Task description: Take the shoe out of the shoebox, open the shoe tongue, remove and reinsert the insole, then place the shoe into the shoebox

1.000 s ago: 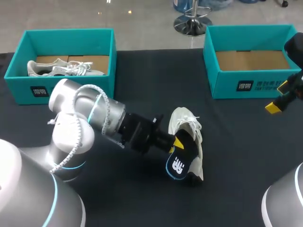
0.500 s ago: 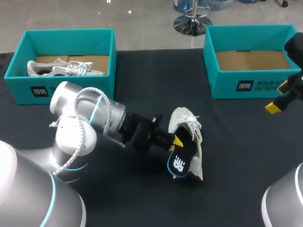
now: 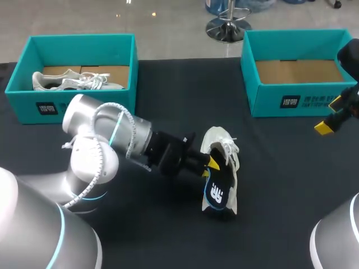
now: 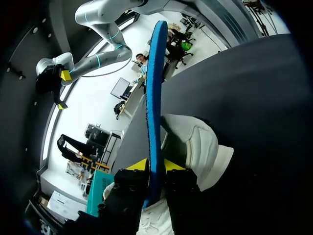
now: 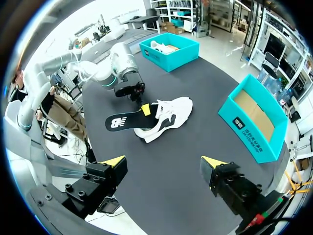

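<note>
Your left claw (image 3: 208, 162) is clenched on the insole (image 3: 216, 193), just below the middle of the head frame. In the left wrist view the insole stands edge-on, pinched between the two yellow tips (image 4: 138, 165). It is black with a blue edge and runs from the claw toward the top of the frame, lying against the shoe (image 3: 223, 150). The shoe is white and stands on its sole on the table (image 3: 291, 185), right beside the claw. You can't quite tell whether any of the insole sits inside it.

Your right claw (image 3: 330, 116) hangs released at the far right edge, well apart from the shoe.

The left box (image 3: 22, 103), upper left, holds a second shoe (image 3: 73, 81). The right box (image 3: 269, 103), upper right, shows its cardboard floor.
</note>
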Available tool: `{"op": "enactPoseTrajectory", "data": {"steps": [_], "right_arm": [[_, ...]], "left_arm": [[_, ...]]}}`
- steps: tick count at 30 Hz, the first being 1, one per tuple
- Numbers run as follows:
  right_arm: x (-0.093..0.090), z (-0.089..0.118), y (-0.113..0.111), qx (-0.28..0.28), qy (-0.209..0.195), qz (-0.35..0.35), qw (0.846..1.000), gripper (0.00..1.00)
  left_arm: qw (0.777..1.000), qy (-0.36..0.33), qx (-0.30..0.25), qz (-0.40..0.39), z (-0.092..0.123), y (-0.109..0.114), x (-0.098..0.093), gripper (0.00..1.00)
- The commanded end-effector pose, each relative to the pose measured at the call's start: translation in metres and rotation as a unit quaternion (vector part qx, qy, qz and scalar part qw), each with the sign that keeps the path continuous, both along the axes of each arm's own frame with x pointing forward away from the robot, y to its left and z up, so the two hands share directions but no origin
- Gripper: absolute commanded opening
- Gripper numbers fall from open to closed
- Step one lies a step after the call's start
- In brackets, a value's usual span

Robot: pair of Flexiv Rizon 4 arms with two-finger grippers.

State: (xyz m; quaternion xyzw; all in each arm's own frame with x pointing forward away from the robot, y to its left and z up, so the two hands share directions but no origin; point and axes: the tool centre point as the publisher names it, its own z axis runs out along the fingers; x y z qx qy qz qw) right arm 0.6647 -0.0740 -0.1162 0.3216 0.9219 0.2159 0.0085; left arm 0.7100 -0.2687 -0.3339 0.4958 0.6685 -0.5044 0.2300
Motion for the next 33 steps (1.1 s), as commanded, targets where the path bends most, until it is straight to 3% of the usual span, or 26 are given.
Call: {"op": "enactPoseTrajectory", "data": {"steps": [1,4,5,9,20,22,24,33], "right_arm": [[0.003,0.0,0.001,-0.001,0.003,0.001,1.0,1.0],[0.003,0.0,0.001,-0.001,0.003,0.001,1.0,1.0],[0.003,0.0,0.001,-0.001,0.003,0.001,1.0,1.0],[0.003,0.0,0.001,-0.001,0.003,0.001,1.0,1.0],[0.003,0.0,0.001,-0.001,0.003,0.001,1.0,1.0],[0.003,0.0,0.001,-0.001,0.003,0.001,1.0,1.0],[0.003,0.0,0.001,-0.001,0.003,0.001,1.0,1.0],[0.003,0.0,0.001,-0.001,0.003,0.001,1.0,1.0]], "left_arm": [[1.0,0.004,0.003,-0.004,0.003,0.0,0.001,0.88],[1.0,0.004,0.001,-0.005,0.008,0.003,0.001,0.65],[1.0,0.003,-0.001,-0.006,0.01,0.004,0.001,0.63],[1.0,0.002,-0.005,-0.012,0.014,0.004,-0.002,0.63],[0.999,0.007,-0.005,-0.039,0.017,-0.005,-0.021,0.42],[0.999,0.006,-0.002,-0.04,0.016,-0.004,-0.023,0.28],[0.999,0.007,0.001,-0.038,0.014,-0.003,-0.022,0.02],[1.0,0.013,0.006,-0.026,0.01,-0.001,-0.014,0.0]]}}
